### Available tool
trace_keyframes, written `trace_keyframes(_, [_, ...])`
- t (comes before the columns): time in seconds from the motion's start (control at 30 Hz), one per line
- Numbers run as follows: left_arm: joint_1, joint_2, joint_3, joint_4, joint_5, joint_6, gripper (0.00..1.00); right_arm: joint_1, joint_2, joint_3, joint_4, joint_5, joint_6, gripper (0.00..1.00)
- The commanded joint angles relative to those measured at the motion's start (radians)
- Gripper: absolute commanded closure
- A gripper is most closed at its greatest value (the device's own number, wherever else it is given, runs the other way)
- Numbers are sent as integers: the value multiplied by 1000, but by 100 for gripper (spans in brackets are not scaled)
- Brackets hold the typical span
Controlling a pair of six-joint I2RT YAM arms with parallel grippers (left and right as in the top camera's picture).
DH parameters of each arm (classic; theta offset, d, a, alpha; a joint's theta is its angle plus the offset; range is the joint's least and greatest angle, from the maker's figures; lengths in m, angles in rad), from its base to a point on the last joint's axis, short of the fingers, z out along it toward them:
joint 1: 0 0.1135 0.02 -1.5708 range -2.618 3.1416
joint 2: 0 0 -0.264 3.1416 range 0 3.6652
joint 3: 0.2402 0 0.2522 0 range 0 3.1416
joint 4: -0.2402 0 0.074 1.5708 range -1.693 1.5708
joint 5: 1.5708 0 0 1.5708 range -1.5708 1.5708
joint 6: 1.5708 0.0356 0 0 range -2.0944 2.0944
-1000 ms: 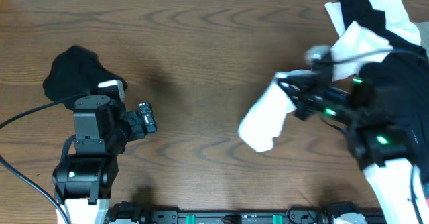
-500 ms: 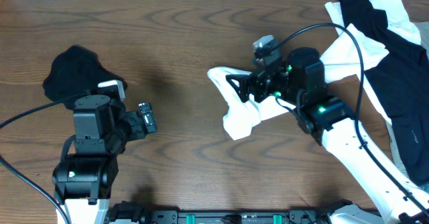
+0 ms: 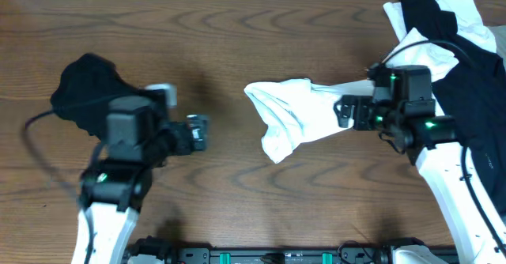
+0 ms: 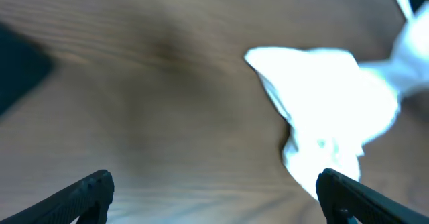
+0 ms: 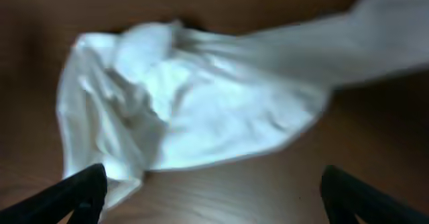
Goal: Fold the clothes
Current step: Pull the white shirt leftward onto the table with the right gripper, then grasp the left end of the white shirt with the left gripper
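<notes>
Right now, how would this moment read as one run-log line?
white T-shirt: bunched on table, unfolded | right end effector: open, empty, over shirt | left end effector: open, empty, apart from shirt

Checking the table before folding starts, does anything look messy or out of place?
The white T-shirt lies crumpled mid-table, bunched and twisted rather than flat, one end trailing toward the heap of black and white clothes at the right edge.
</notes>
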Motion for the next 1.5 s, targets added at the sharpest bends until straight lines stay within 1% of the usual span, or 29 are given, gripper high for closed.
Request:
trace_keyframes(0.0, [-129, 92, 16, 45, 29, -14, 2, -31, -12, 2, -37, 23, 8, 1])
trace_keyframes(0.13, [-299, 219, 16, 156, -8, -15, 2, -38, -12, 2, -64, 26, 5, 1])
trace_keyframes(0.2, [-345, 273, 16, 211, -10, -24, 2, -38, -12, 2, -73, 26, 5, 1])
trace_keyframes(0.23, [-369, 313, 16, 251, -11, -54, 2, -39, -12, 2, -77, 32, 5, 1])
trace_keyframes(0.37, [-405, 447, 16, 364, -13, -187, 2, -40, -12, 2, -103, 45, 5, 1])
trace_keyframes(0.47, [-425, 529, 16, 429, -13, -233, 0, -40, -12, 2, -109, 45, 5, 4])
trace_keyframes(0.57, [-446, 595, 16, 473, -13, -256, 7, -40, -12, 2, -109, 45, 5, 4])
trace_keyframes(0.63, [-457, 626, 16, 496, -13, -261, 9, -40, -12, 2, -110, 44, 5, 4])
trace_keyframes(0.67, [-460, 637, 16, 502, -13, -261, 12, -40, -12, 2, -110, 45, 5, 4])
trace_keyframes(0.7, [-461, 647, 16, 507, -13, -261, 16, -40, -12, 2, -109, 44, 5, 4])
trace_keyframes(0.73, [-461, 656, 16, 510, -13, -261, 24, -40, -12, 2, -109, 44, 5, 4])
trace_keyframes(0.8, [-460, 663, 16, 508, -13, -261, 46, -40, -12, 2, -110, 44, 5, 5])
trace_keyframes(0.83, [-460, 663, 16, 505, -14, -260, 65, -40, -12, 2, -113, 44, 5, 5])
trace_keyframes(0.87, [-460, 661, 16, 505, -14, -259, 81, -40, -12, 2, -113, 44, 5, 6])
trace_keyframes(0.9, [-457, 658, 16, 502, -16, -256, 94, -40, -12, 2, -114, 45, 5, 6])
trace_keyframes(1.0, [-437, 630, 16, 435, -95, -256, 94, -40, -12, 2, -114, 51, 5, 6])
trace_keyframes(1.13, [-373, 550, 16, 277, -393, -240, 94, -40, -12, 2, -121, 71, 4, 6])
trace_keyframes(1.2, [-325, 519, 16, 232, -523, -241, 94, -40, -12, 2, -125, 71, 1, 6])
trace_keyframes(1.23, [-290, 507, 16, 220, -566, -241, 95, -40, -12, 2, -127, 71, 1, 6])
trace_keyframes(1.37, [-146, 496, 16, 220, -567, -243, 94, -40, -12, 2, -133, 70, 1, 6])
trace_keyframes(1.4, [-120, 497, 16, 220, -545, -242, 87, -40, -12, 2, -135, 71, 1, 6])
trace_keyframes(1.47, [-76, 497, 16, 224, -445, -241, 34, -40, -12, 2, -138, 71, -3, 6])
